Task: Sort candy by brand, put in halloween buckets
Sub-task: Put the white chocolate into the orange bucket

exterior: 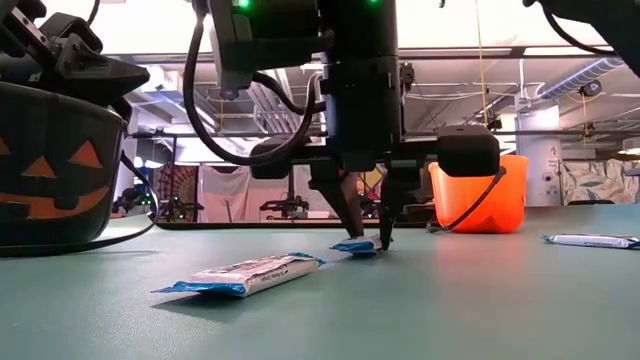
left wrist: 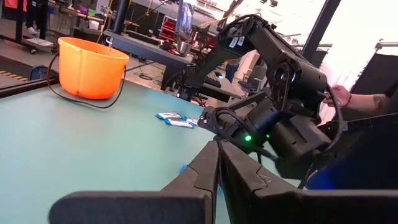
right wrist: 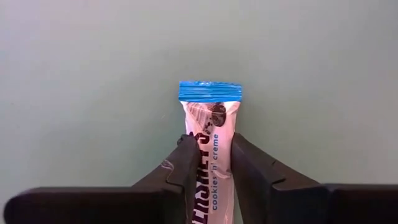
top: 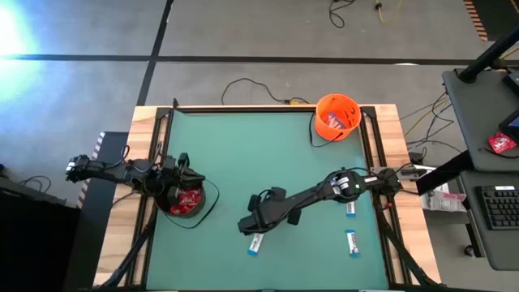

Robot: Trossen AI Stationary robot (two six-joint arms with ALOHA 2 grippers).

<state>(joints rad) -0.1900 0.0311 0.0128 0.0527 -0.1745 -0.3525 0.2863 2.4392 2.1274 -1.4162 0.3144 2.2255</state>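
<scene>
**Five white-and-blue bars left on the mat, one in the jaws**

Narrowed on a white-and-blue cookies-and-creme bar (right wrist: 210,149), the right gripper (right wrist: 210,158) stands at the near middle of the table, its fingers (right wrist: 186,163) pressed against both sides of the wrapper, which lies flat on the mat; the left gripper (left wrist: 217,171) is closed and empty beside the black jack-o'-lantern bucket (top: 188,201) at the left edge. Red packets fill that black bucket, and the orange bucket (top: 336,118) at the far right holds more candy; three further bars (top: 351,209) (top: 353,242) wait toward the right edge and another near the front middle, so sorting looks nearly done. A green mat (top: 243,162) covers the wooden table; behind lies a workshop, where a person's hand (left wrist: 341,94) shows.
</scene>
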